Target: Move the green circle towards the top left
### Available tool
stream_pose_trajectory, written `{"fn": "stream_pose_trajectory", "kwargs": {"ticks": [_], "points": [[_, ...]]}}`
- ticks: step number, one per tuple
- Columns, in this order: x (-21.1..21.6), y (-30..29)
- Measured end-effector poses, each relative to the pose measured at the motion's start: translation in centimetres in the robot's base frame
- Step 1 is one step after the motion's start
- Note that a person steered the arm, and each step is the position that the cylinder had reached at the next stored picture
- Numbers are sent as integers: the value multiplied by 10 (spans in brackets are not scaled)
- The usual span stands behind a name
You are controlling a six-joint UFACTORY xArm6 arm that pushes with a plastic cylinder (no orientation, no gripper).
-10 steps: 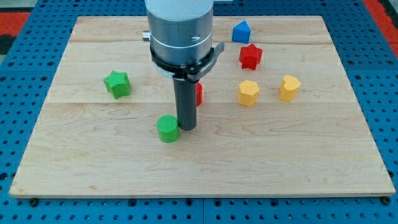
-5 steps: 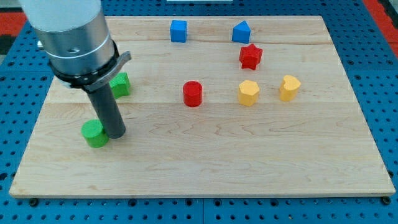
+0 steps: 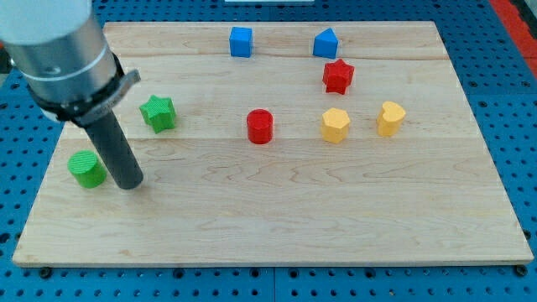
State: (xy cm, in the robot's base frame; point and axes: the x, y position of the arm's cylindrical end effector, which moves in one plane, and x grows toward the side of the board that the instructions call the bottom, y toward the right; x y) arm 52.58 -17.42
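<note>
Green circle (image 3: 86,169) fully visible – my tip (image 3: 129,184) just right, contact unclear

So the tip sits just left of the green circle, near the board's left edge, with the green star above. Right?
Not quite: the camera view shows my tip just right of the green circle, not left. The rest holds: they are near the board's left edge, with the green star above.

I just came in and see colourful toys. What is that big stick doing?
It is a robot arm's rod. My tip sits just to the right of the green circle, pushing it over the wooden board. The circle now lies near the board's left edge, below the green star, so it has not yet gone up towards the top left.
</note>
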Motion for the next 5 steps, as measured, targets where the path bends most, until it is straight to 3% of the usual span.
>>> {"fn": "stream_pose_trajectory", "kwargs": {"ticks": [1, 3, 5], "points": [[29, -47], [-49, -57], [-77, -56]]}}
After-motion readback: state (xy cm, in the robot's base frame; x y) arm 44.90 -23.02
